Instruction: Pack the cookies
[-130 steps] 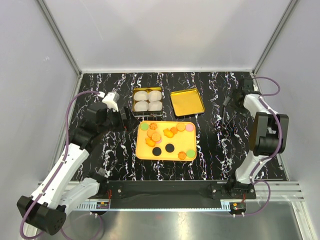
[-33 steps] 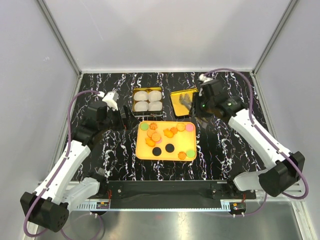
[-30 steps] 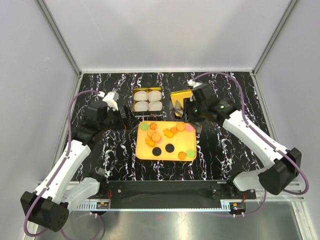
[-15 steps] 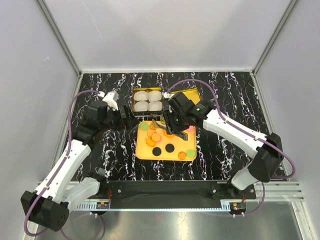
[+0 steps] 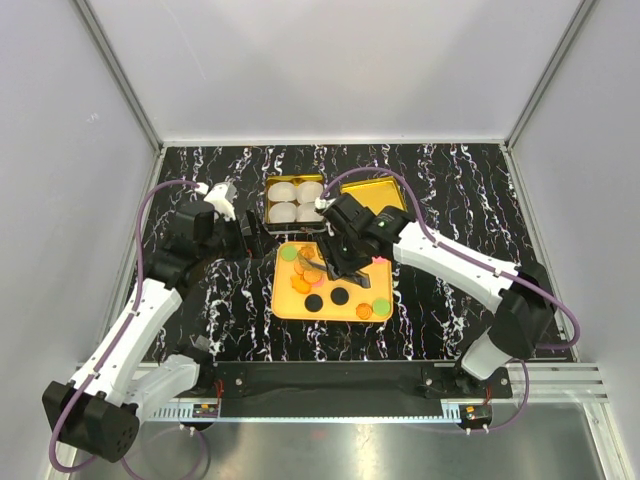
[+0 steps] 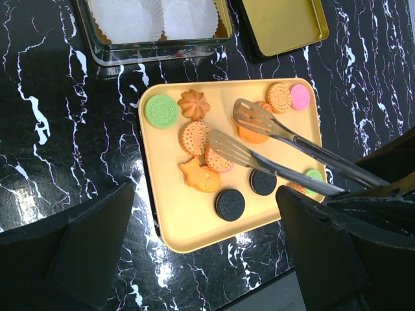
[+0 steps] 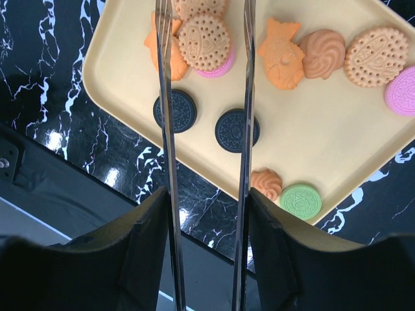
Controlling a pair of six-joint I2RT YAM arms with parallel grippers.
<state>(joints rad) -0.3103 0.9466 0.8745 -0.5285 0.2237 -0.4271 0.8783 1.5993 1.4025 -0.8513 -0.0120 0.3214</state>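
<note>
The cookies (image 5: 318, 274), in orange, black, pink and green, lie loose on a yellow tray (image 5: 300, 309). My right gripper (image 5: 342, 256) is shut on metal tongs (image 6: 272, 139) and holds them low over the tray. In the right wrist view the gripper (image 7: 207, 201) shows the two tong arms (image 7: 246, 97) apart, either side of a round orange cookie (image 7: 204, 40) that lies on a pink one. The left blade lies over a fish-shaped cookie (image 7: 155, 45). My left gripper (image 5: 250, 238) is open and empty, left of the tray; its fingers (image 6: 91, 253) stand wide apart.
A gold tin (image 5: 296, 179) with white cup liners (image 6: 130, 16) stands behind the tray. Its gold lid (image 5: 385, 190) lies to its right, partly under my right arm. The table is black marble. Grey walls close in the sides.
My right arm has swung from the far right, across the lid, to over the tray with the tongs in its grip. My left arm has hardly moved.
</note>
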